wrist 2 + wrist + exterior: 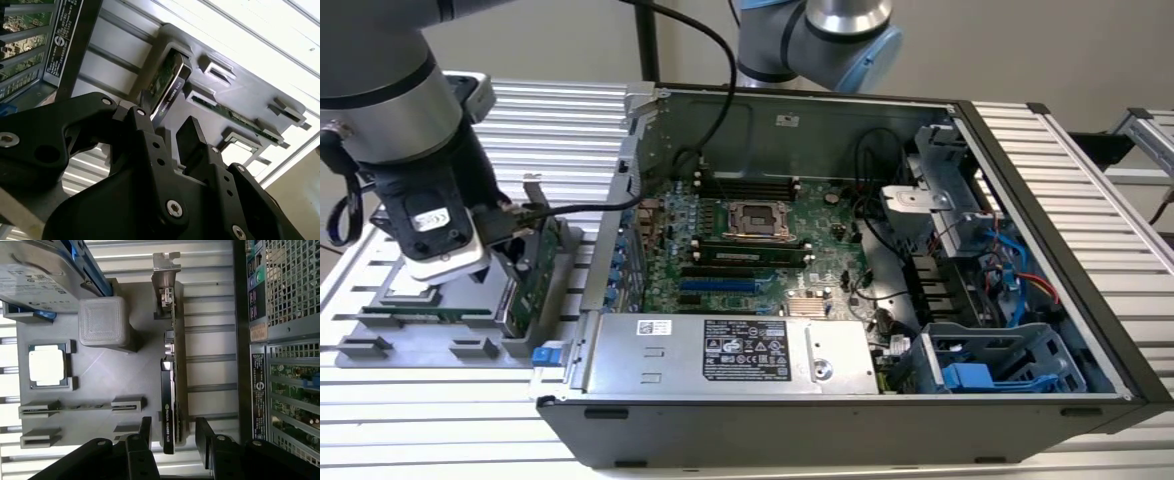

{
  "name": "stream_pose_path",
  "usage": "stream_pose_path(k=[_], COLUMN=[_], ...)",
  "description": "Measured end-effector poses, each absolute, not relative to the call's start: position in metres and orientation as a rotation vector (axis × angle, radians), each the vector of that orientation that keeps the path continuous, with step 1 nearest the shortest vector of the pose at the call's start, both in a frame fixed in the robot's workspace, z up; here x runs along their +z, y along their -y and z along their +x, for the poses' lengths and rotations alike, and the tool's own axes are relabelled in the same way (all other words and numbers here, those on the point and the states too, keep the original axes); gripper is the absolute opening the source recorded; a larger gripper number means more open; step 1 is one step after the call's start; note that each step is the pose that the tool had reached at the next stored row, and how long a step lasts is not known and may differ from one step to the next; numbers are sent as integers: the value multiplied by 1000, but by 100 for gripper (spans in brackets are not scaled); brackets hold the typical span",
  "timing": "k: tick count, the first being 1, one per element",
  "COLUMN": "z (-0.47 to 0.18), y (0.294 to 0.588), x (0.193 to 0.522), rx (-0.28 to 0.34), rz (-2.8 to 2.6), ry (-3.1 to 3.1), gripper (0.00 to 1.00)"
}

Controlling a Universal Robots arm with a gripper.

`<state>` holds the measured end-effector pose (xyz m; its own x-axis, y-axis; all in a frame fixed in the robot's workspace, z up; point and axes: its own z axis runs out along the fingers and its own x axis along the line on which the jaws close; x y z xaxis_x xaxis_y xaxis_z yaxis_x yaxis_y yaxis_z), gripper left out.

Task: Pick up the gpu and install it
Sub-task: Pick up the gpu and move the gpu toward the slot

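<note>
Jaws: I find them spread apart, with nothing gripped. In the first wrist view the gripper [174,422] straddles the middle of the graphics card [172,375]. One of the fingers [146,432] stands on the cooler side and the other on the bare side. A narrow gap shows between each finger and the card, so I judge there is no contact yet. The second wrist view agrees: the gripper [167,117] is open, and the card's edge [170,85] runs up out of the gap.

Card: it stands on its long edge in a slot of the gray tray [100,370]. Its long axis runs straight under the jaws to the metal bracket [165,270] at the far end. The jaws sit over the middle of the card, and they would close across the card's thin dimension.

Surroundings: the tray also holds a processor chip [46,365], a memory stick [80,407] and a hard drive [35,270]. In the exterior view the arm [400,120] hangs over the tray [400,320] on the exterior view's left. The card [523,290] stands just beside the outer wall of the open computer case [854,410], and it is not installed.
</note>
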<state>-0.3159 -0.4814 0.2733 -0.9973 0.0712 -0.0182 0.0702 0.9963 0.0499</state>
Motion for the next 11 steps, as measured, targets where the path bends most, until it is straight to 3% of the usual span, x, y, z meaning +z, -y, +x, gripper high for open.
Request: stream_pose_path(k=[11], z=[-316], y=[481], x=[262], rx=[77], rz=[111], ry=[-3119], gripper=[100])
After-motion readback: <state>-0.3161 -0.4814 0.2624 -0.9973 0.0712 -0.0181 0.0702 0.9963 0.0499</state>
